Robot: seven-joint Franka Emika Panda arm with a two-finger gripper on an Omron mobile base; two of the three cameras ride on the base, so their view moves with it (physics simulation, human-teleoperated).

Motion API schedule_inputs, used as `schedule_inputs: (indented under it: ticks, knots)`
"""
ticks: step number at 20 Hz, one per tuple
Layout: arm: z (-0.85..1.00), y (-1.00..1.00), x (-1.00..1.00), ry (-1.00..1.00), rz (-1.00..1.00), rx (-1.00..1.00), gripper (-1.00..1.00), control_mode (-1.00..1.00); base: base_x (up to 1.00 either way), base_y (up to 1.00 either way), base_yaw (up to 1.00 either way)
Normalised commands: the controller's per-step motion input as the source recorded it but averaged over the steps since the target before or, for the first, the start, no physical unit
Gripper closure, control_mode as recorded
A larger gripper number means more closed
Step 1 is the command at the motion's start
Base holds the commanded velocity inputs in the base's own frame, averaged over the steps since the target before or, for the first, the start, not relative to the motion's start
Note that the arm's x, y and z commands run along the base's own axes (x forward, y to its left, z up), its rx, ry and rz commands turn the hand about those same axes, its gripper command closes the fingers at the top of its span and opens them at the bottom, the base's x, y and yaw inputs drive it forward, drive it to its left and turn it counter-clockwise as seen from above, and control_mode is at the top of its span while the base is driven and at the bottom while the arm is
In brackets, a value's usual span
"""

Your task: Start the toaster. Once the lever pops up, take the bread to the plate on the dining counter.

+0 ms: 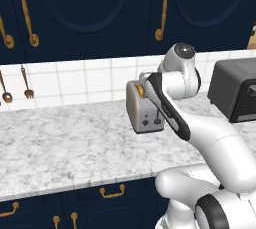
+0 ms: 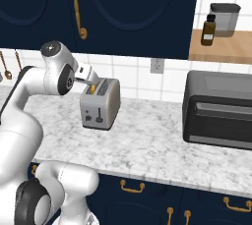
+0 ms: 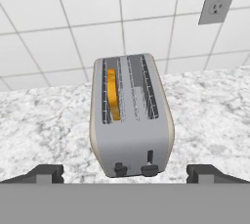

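**Toaster start-up: waiting stage, lever already pressed**

Gripper [image 3: 125,173]: nearest item in the hand view. Two dark fingertips rise at the bottom edge, set as wide apart as they go, nothing between them, nothing held. It hangs above and just short of the toaster's control face, touching nothing. In the right base view the hand sits beside the toaster's top, on its left.

Toaster [image 3: 131,120]: beige-grey slot model, upright on the marbled desk [image 1: 60,143] near the tiled back wall. Two slots on top. Narrow control face turned toward the robot.

Bread [image 3: 113,95]: one slice, standing on edge in the left slot as the hand view has it; golden crust edge visible through the wire guides. Other slot holds nothing visible.

Lever [image 3: 150,157]: small dark tab in a vertical slot on the control face, on the right of that face in the hand view. It is at the bottom of its travel.

Knob [image 3: 120,169]: dark control at the left of the same face; not the target.

Toaster oven [image 2: 219,116]: black, well to the right on the same desk; not part of the job.

Step in hand, as judged: lever already down, waiting for it to pop up. Toasting is under way.

Next move, as judged: keep the hand still until the lever pops up, then take the bread.
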Motion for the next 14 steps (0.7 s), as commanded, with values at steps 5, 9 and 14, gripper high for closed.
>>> schedule_inputs:
  ticks: [5,9,14]
  knots:
    - [0.0,0.0,0.0,0.0,0.0,0.0,-1.0,-1.0,0.0,0.0,0.0]
    - [0.0,0.0,0.0,0.0,0.0,0.0,-1.0,-1.0,0.0,0.0,0.0]
    - [0.0,0.0,0.0,0.0,0.0,0.0,-1.0,-1.0,0.0,0.0,0.0]
